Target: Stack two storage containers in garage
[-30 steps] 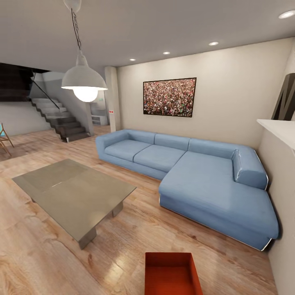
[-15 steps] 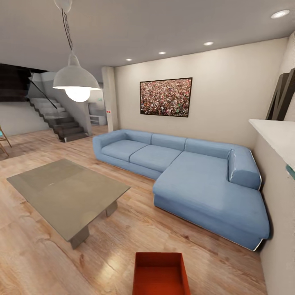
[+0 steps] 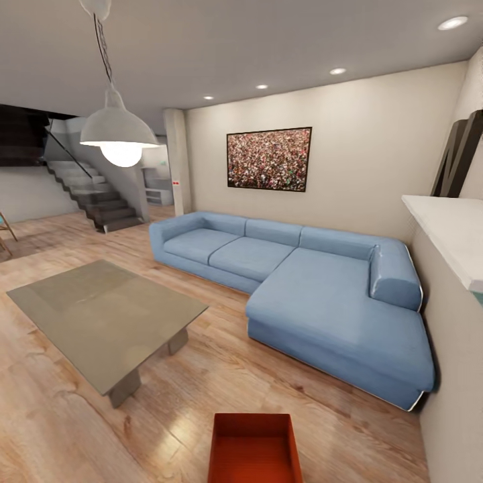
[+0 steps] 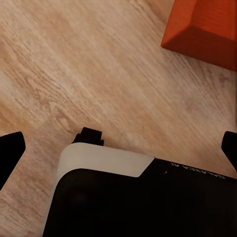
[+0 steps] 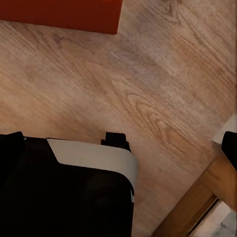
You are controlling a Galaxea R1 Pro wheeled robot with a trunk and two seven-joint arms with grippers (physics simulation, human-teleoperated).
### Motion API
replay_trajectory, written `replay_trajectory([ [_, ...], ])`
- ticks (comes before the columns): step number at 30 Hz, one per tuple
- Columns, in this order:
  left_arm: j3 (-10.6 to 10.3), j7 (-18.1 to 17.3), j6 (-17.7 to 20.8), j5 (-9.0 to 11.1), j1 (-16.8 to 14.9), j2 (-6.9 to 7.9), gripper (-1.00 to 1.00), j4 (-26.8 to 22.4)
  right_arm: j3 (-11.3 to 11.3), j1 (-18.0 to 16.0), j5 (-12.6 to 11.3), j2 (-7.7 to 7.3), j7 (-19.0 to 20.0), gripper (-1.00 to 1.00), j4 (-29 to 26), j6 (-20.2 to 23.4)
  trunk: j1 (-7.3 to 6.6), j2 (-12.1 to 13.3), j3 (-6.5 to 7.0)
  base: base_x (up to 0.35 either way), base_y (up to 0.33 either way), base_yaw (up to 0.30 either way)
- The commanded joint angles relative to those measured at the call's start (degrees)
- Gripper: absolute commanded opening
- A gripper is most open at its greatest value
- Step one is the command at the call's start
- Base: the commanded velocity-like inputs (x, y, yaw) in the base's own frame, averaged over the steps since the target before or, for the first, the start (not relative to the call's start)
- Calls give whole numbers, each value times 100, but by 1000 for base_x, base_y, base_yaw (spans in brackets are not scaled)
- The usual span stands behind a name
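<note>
One orange-red open-topped storage container [image 3: 253, 448] sits on the living room's light wood plank floor [image 3: 60, 429], right in front of me at the near edge of the head view. Its corner [image 4: 206, 29] lies beyond my left gripper [image 4: 120, 150], which hangs open above the planks. Its wall [image 5: 61, 14] lies beyond my right gripper [image 5: 120, 148], which is also open with nothing between its fingers. My dark base with a pale trim [image 4: 106, 163] sits under both wrists. The second container and the garage are out of view.
A blue corner sofa [image 3: 315, 288] runs along the far wall and right side. A low grey coffee table [image 3: 104, 315] stands at the left. A pendant lamp [image 3: 121, 134] hangs over it. Stairs [image 3: 94, 198] are at the far left, and a white ledge [image 3: 449, 235] at the right.
The whole head view has shifted, so the camera has moved; the sofa, table and container all sit a little further left in the picture. Nothing was grasped or released.
</note>
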Motion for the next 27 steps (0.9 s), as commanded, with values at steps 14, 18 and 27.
replay_trajectory([
  [14, 44, 11, -19, -2, -4, -2, 100, 6, 42, -8, 21, 2, -21, 100, 14, -27, 0, -5, -7, 22, -42, 0],
  [18, 44, 9, -18, -2, -4, -2, 100, 9, 42, -8, 21, 2, -21, 100, 17, -27, 0, -5, -7, 231, 0, 0],
  [27, 44, 14, -19, -2, -4, -2, 100, 5, 42, -8, 21, -16, -21, 100, 17, -42, 0, -5, -7, 35, 0, -72],
])
